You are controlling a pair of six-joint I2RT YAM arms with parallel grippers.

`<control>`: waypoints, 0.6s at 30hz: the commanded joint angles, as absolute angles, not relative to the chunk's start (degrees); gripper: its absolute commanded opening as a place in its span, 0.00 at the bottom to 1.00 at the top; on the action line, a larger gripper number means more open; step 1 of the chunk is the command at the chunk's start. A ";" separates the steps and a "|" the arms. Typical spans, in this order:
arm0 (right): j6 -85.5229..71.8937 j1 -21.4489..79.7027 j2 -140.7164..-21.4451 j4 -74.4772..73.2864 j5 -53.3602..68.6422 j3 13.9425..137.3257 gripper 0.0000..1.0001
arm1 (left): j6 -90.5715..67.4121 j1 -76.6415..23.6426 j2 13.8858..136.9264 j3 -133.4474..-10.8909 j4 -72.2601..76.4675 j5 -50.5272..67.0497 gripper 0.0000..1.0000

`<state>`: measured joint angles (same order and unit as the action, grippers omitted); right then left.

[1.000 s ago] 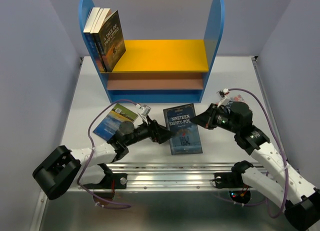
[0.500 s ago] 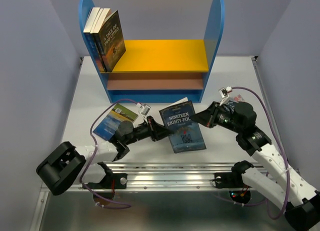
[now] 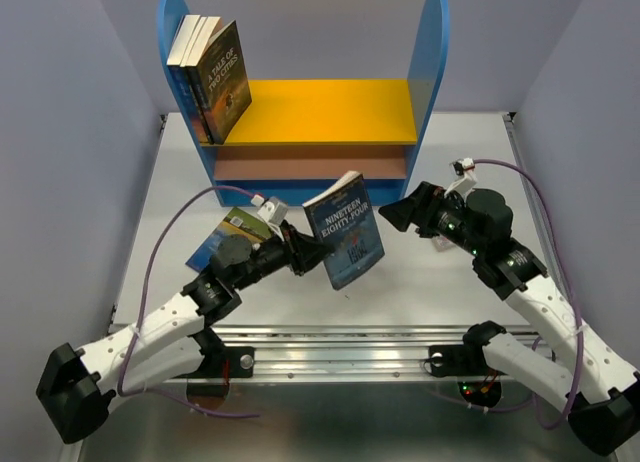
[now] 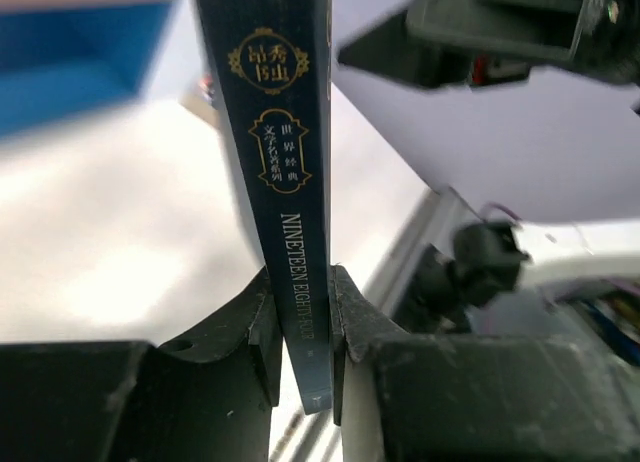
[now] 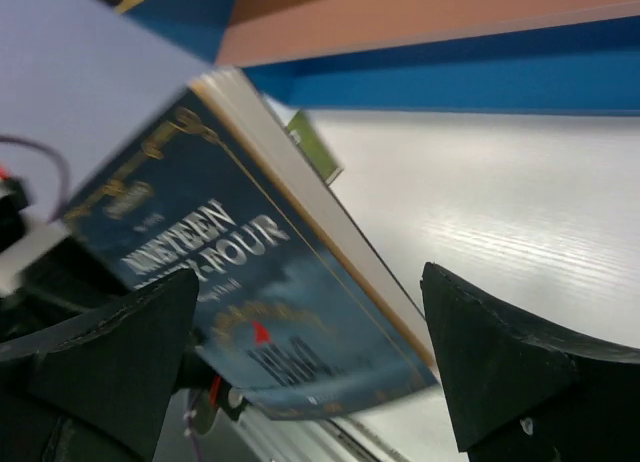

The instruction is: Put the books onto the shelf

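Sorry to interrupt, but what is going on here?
The left gripper is pinching the Nineteen Eighty-Four book by its spine, holding it tilted up in front of the shelf. The right gripper stands open beside it, not touching. Three books lean on the shelf's yellow board; another book lies on the table.

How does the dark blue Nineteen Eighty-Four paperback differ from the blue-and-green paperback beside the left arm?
The dark blue Nineteen Eighty-Four paperback is lifted and tilted, clamped near its spine by the left gripper; the blue-and-green paperback lies flat on the white table, ungripped. The first's cover is dark with pale lettering; the second's shows a green-and-yellow picture. Both are thin and not yet on the blue wooden shelf.
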<state>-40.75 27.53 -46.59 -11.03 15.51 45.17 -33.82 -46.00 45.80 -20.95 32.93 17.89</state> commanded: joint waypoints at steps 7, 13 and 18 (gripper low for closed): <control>-35.95 27.42 -44.56 -17.14 -1.57 47.99 1.00 | -8.89 -46.93 40.78 -49.91 17.93 -9.57 0.00; -34.98 27.42 -44.82 -17.32 -2.81 47.55 1.00 | 8.68 -47.11 45.60 -61.86 19.95 -20.81 0.00; -34.37 27.42 -44.74 -17.58 -2.99 48.25 1.00 | 21.52 -46.93 53.43 -68.90 21.88 -29.52 0.00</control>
<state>-36.03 27.46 -45.39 -17.78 -1.13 46.33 7.31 -46.87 49.50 -63.37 13.15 -20.56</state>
